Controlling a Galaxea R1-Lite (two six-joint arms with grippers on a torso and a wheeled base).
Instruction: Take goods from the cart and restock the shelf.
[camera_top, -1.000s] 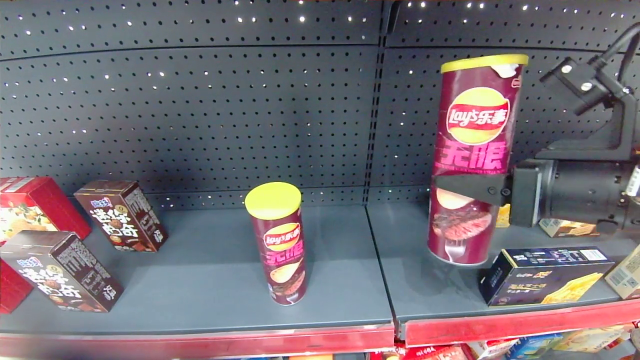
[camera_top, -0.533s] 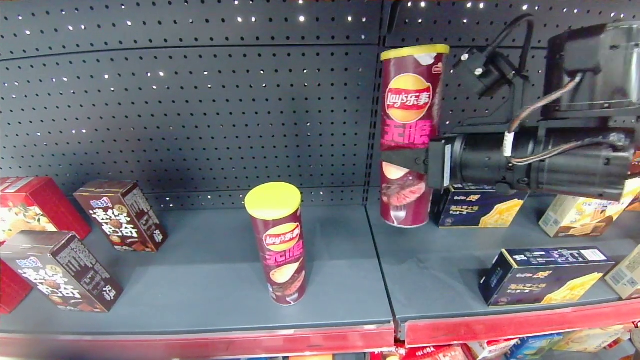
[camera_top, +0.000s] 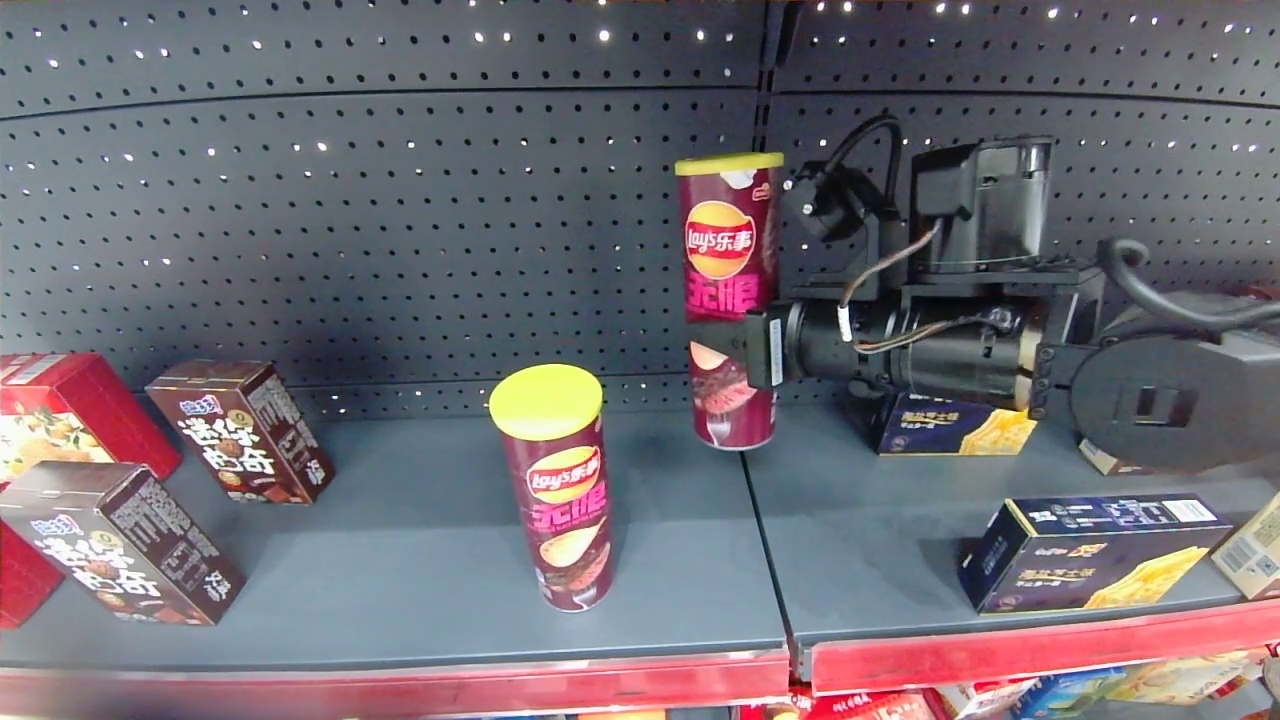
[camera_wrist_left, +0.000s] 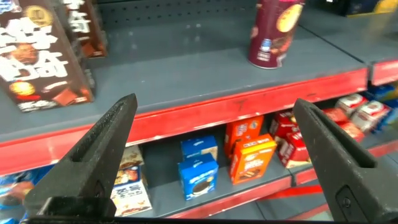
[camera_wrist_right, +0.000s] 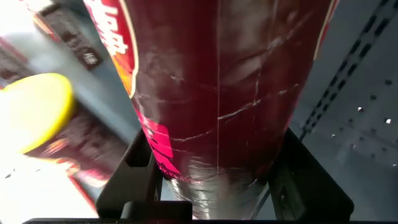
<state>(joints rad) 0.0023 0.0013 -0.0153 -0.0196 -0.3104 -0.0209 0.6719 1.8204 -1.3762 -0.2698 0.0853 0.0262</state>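
Placing step: held can pinched upright in fingers of right gripper, behind-right of standing can, fingers of left gripper spread; next, probably lowering onto shelf and letting go.

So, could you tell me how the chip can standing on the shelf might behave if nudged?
The standing chip can is tall and narrow on a small base, so it probably tips easily. Being round, it would likely roll across the shelf once down. Its glossy wrap may be slippery.
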